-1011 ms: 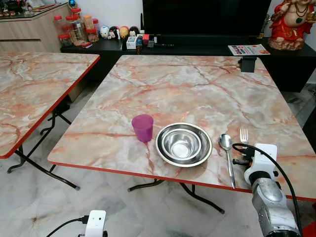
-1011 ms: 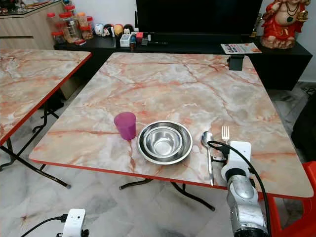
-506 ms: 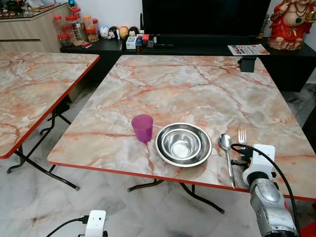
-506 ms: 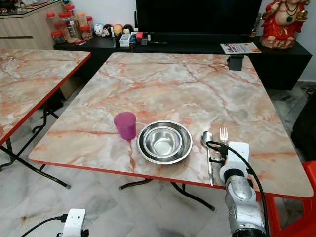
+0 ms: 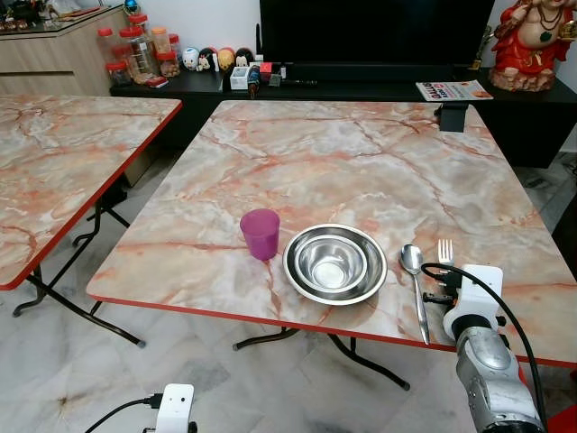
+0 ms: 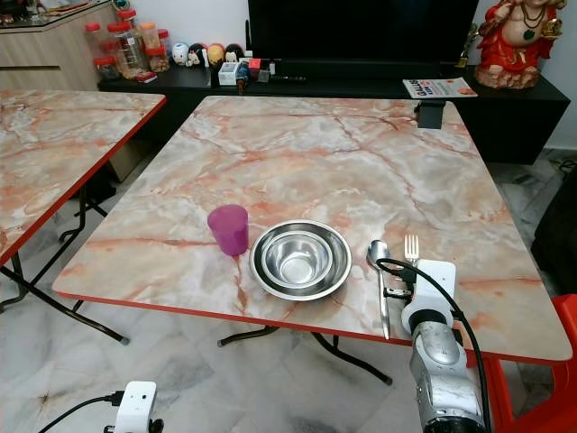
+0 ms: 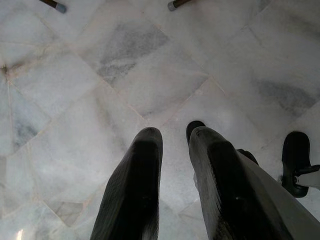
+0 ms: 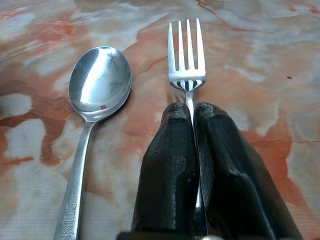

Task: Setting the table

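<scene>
Fork (image 8: 186, 60) is being pinched at its handle by the right gripper (image 8: 194, 117), jaws closed on it, just right of the spoon (image 8: 97, 87); thin, stiff, light, probably slippery steel. Left gripper (image 7: 170, 150), slightly parted and empty, is hanging over floor tiles (image 7: 75, 60). Marble-look table (image 5: 343, 162) is lying flat before a dark cabinet (image 5: 379, 86).

At the upper left of your frame you see a second marble-topped bench (image 5: 63, 162) with a red edge, standing on folding black legs. Along the top runs a low black cabinet (image 5: 379, 95) under a dark screen (image 5: 374, 29). On it sit lidded jars (image 5: 135, 52), small figurines (image 5: 212, 59), a magazine (image 5: 453, 90) and, upper right, a red statue (image 5: 534, 41). White marble floor (image 5: 99, 379) lies below.
</scene>
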Tool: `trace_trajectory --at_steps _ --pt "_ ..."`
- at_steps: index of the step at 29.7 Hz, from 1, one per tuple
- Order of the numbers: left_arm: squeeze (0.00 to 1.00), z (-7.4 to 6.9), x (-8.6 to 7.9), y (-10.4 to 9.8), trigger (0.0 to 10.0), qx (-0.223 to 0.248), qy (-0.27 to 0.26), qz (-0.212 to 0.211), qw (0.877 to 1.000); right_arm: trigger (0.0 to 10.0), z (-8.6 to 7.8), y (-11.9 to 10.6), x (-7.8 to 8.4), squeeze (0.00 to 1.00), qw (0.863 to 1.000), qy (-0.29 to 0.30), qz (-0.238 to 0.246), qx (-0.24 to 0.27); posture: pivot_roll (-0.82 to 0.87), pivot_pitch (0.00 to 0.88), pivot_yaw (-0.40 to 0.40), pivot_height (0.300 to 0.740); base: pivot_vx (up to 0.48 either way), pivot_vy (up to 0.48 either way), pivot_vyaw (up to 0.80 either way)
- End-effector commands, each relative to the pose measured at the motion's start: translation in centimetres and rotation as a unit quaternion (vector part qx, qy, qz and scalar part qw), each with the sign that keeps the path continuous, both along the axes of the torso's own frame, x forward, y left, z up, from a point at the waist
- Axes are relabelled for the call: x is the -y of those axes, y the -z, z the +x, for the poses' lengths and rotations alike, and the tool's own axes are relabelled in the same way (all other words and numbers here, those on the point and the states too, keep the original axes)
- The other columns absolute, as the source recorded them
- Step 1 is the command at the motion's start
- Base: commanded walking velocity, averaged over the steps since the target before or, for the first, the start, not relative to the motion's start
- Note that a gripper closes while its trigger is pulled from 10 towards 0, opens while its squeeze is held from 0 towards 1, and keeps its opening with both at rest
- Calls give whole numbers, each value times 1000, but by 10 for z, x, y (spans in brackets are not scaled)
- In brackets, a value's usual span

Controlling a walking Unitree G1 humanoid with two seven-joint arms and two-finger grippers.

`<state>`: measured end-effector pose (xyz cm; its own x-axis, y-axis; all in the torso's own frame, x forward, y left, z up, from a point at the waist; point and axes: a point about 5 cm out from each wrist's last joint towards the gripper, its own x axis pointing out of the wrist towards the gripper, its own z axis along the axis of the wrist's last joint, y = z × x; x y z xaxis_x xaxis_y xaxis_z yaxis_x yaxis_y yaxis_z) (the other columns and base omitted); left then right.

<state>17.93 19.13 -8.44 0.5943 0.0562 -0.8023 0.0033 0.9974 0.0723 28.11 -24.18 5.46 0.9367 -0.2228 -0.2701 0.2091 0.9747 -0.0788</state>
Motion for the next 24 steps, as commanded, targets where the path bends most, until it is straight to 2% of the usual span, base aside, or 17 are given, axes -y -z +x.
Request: trace_trajectory --at_steps 1,9,10,11,12,13,14,15,16,17,22,23,24 --pt "0 1 -4 -1 10000 -1 -4 2 1000 10000 0 2 1 0 1000 6 2 -8 -98 0 51 740 0 0 0" --pt "0 1 -4 -1 10000 -1 -3 1 1000 10000 1 1 -1 0 1000 5 3 -4 -96 0 51 740 0 0 0" --pt "0 1 -4 -1 10000 0 -3 2 1000 10000 2 0 -1 75 1000 4 4 -3 -95 0 51 740 0 0 0" --pt "0 2 -4 -1 10000 0 -3 2 1000 10000 2 0 -1 75 1000 4 5 -3 -95 0 51 740 0 0 0" --pt "0 2 -4 -1 10000 0 -3 2 1000 10000 2 0 -2 369 1000 3 6 -2 -95 0 52 740 0 0 0" --pt "0 2 -4 -1 10000 0 -3 2 1000 10000 2 0 -2 376 1000 2 5 -1 -96 0 52 740 0 0 0" --pt "0 2 -4 -1 10000 0 -3 3 1000 10000 3 0 -2 361 1000 3 5 -1 -96 0 52 740 0 0 0" --pt "0 2 -4 -1 10000 0 -3 3 1000 10000 3 0 -2 286 1000 3 4 -1 -95 0 52 740 0 0 0" --pt "0 2 -5 -1 10000 0 -3 3 1000 10000 3 0 -2 67 1000 3 4 -1 -95 0 53 740 0 0 0" --pt "0 2 -5 -2 10000 1 -3 3 1000 10000 3 0 -2 0 1000 4 4 -1 -95 0 53 740 0 0 0" --pt "0 2 -5 -2 10000 1 -3 3 1000 10000 3 0 -2 0 1000 4 3 -2 -95 0 53 740 0 0 0" --pt "0 2 -4 -2 10000 1 -3 2 1000 10000 3 0 -2 1000 1000 3 4 -1 -95 0 52 740 0 0 0" --pt "0 2 -4 -2 10000 1 -3 2 1000 10000 3 0 -2 1000 1000 2 5 -1 -95 0 52 740 0 0 0"
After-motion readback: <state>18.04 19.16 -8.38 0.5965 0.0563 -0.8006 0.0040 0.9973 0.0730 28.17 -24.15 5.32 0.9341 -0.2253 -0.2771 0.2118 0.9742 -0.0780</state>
